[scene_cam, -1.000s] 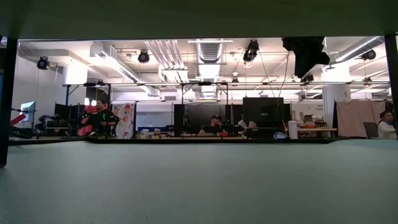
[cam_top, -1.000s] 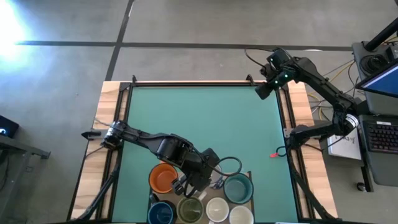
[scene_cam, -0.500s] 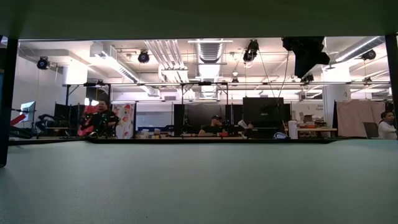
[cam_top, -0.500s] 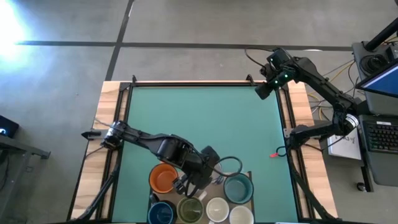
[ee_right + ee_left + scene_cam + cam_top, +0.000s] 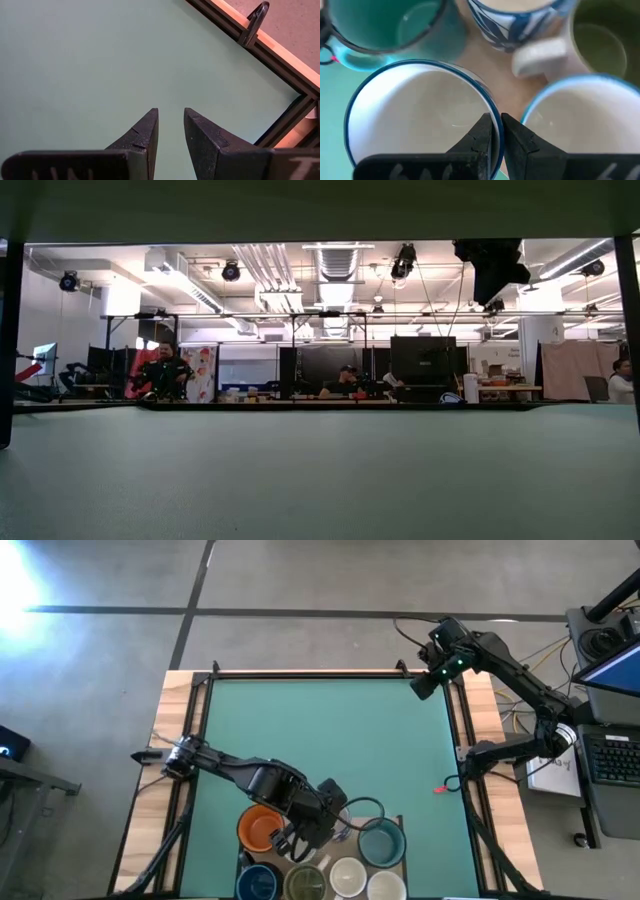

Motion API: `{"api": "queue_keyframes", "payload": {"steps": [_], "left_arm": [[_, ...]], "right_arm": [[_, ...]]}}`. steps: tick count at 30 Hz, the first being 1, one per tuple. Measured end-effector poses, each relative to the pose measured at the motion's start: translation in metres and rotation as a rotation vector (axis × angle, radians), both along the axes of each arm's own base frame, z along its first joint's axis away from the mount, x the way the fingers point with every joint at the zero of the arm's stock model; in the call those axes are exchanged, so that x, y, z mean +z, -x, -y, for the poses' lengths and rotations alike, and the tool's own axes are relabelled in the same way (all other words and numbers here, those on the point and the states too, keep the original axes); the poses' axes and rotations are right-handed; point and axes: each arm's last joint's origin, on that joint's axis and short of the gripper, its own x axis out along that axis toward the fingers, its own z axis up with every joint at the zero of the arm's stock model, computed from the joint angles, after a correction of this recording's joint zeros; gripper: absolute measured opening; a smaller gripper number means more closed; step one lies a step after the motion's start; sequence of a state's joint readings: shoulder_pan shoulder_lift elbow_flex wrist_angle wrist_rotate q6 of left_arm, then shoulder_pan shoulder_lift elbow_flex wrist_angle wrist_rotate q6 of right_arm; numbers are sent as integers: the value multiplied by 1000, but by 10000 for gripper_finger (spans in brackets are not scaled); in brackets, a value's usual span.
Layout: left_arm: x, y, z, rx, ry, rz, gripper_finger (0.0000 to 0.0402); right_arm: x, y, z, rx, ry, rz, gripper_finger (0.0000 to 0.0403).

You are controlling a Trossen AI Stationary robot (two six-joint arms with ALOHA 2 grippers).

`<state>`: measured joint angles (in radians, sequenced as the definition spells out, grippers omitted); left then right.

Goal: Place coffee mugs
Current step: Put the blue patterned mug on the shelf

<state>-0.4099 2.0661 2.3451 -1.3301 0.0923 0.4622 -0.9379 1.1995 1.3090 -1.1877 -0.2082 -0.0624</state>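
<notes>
Several coffee mugs stand close together on a wooden board [image 5: 398, 822] at the table's near edge: orange [image 5: 258, 830], dark blue [image 5: 258, 885], olive-green inside [image 5: 600, 45], teal [image 5: 381, 842] and white [image 5: 348, 876]. My left gripper [image 5: 497, 120] reaches down among them and is shut on the rim of a white mug with a blue rim [image 5: 415, 115]. In the high view the gripper [image 5: 318, 835] hides that mug. A second blue-rimmed white mug [image 5: 580, 125] stands right beside it. My right gripper [image 5: 170, 117] hangs open over the table's far right corner with nothing between its fingers. My left gripper pinches the white mug's blue rim [image 5: 492, 106] on the side next to the neighbouring white mug. One finger [image 5: 482, 137] is inside the mug and the other [image 5: 515, 142] outside. The fingers come from above, slanting down. Whether the mug is lifted off the board, I cannot tell.
The wide green table top [image 5: 320, 730] lies beyond the mugs, framed by dark rails [image 5: 460, 730] and wooden edges. A blue-patterned white mug [image 5: 515, 20] and the olive mug's white handle [image 5: 540, 57] crowd the held mug. People stand in the room behind [image 5: 160, 375].
</notes>
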Motion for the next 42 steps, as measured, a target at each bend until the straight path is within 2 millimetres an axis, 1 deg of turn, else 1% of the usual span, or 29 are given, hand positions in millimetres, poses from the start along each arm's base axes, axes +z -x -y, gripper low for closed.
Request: {"api": "queue_keyframes", "payload": {"steps": [5, 8, 14, 35, 42], "left_arm": [[-1, 1, -1, -36, -46, 3, 12], [-1, 0, -5, -28, -82, 16, 12], [-1, -2, -11, -76, -117, 29, 12], [-2, 0, -10, -234, -174, 55, 11], [2, 1, -10, -247, -176, 71, 11]], "right_arm": [[0, 0, 0, 0, 0, 0, 82], [0, 0, 0, 0, 0, 0, 82], [0, 0, 0, 0, 0, 0, 82], [0, 0, 0, 0, 0, 0, 82], [0, 0, 0, 0, 0, 0, 82]]}}
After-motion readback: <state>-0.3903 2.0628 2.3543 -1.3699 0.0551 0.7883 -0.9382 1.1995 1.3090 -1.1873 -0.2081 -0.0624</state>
